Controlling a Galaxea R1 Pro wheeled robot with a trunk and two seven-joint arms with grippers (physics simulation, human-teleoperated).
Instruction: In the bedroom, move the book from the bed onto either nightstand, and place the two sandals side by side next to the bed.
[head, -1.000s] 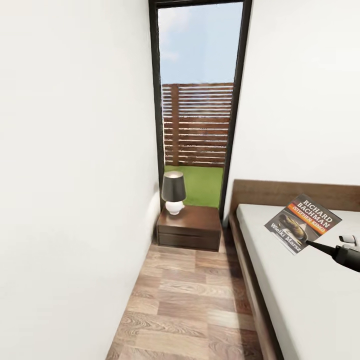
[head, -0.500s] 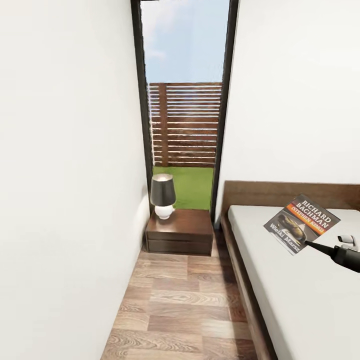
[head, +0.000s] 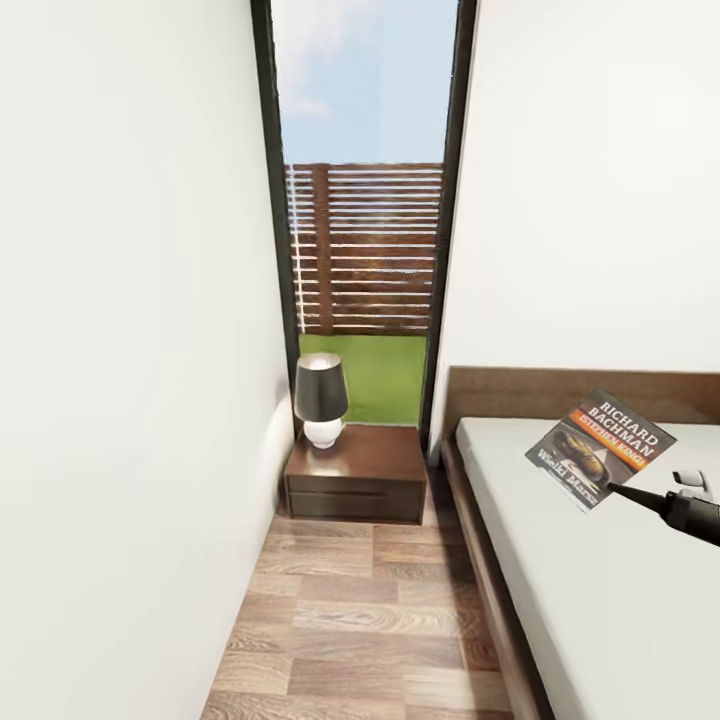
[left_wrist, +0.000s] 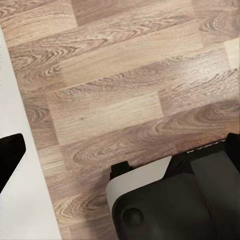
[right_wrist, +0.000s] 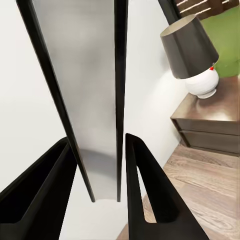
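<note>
book (head: 602, 449) dark cover with orange band, tilted, held aloft over bed (head: 560, 540) in right tool (right_wrist: 97, 197), nightstand (head: 356, 472) dark brown with lamp, beside the headboard

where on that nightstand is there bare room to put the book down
The nightstand top is bare across its middle and the side nearer the bed. The lamp crowds the back corner by the wall. The right gripper holds the book above the mattress, so the bed-side half looks the easiest landing spot.
</note>
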